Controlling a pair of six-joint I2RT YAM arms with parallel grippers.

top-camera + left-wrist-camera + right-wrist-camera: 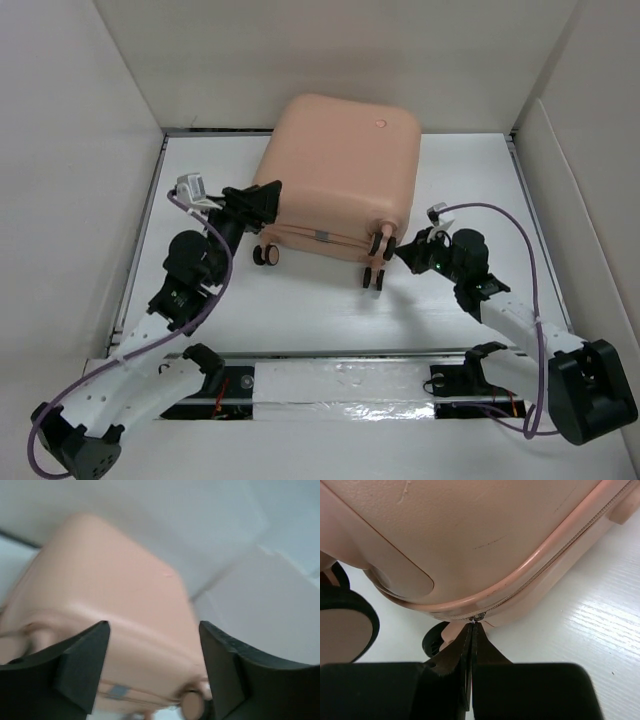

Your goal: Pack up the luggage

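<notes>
Luggage: closed, lying flat at far centre of table, wheels nearward.
Left gripper: jaws apart at its near-left corner, empty, moving fast past the shell.
Right gripper: closed, apparently pinching the zipper pull at the near-right corner, to run the zip.

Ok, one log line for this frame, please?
luggage: closed, lying flat | left gripper: open, at its near-left corner | right gripper: shut, tips at zipper | grip on zipper: unclear
</notes>
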